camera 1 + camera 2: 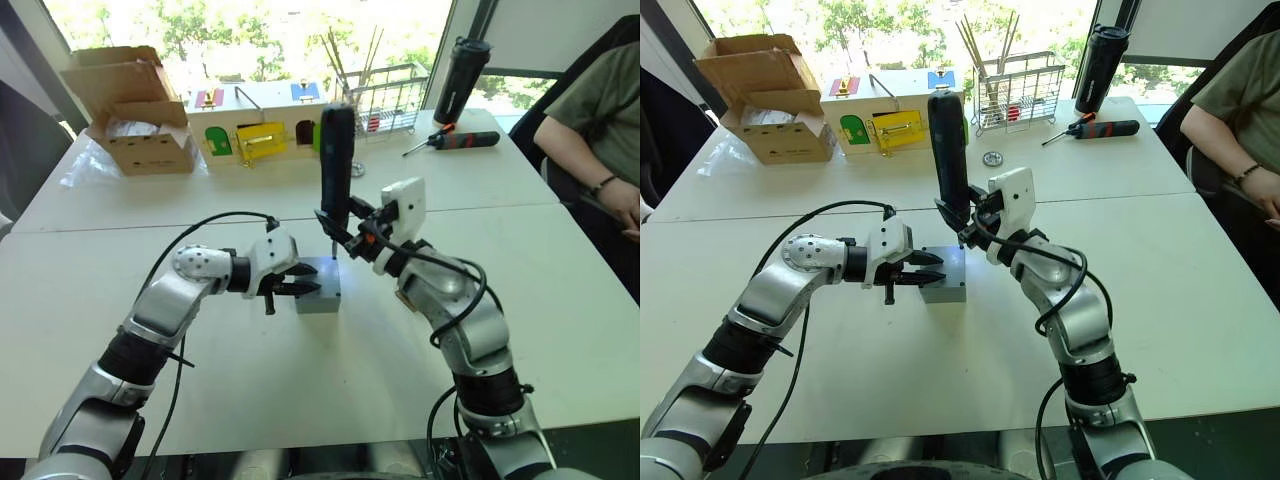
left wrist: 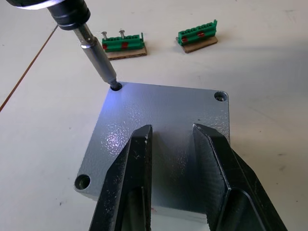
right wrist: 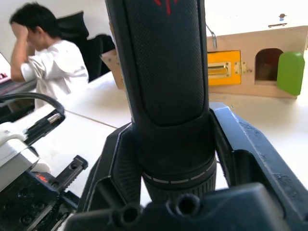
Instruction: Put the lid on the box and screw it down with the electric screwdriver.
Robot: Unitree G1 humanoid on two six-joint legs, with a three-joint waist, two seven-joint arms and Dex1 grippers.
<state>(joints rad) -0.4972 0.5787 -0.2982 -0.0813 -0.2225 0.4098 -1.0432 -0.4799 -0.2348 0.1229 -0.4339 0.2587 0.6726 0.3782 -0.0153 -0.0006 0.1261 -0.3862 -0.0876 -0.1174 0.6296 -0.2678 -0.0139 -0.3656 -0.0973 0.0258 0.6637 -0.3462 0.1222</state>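
Observation:
The grey box [image 1: 318,301] stands mid-table with the grey lid [image 2: 163,120] lying flat on top, holes at its corners. My left gripper [image 2: 171,132] is open, its two black fingers [image 2: 137,163] resting over the lid from the left side with nothing between them. My right gripper [image 1: 347,232] is shut on the black electric screwdriver [image 1: 336,165], held nearly upright. The metal bit [image 2: 98,60] sits in the lid's far corner hole, and the tool's light falls on that corner.
Two green terminal blocks [image 2: 124,42] lie to the right of the box. At the back stand a cardboard box [image 1: 135,110], a colourful wooden latch box [image 1: 260,125], a wire rack [image 1: 385,95], a black bottle [image 1: 462,80] and a red-and-black hand screwdriver [image 1: 460,140]. A person [image 1: 600,130] sits at the right.

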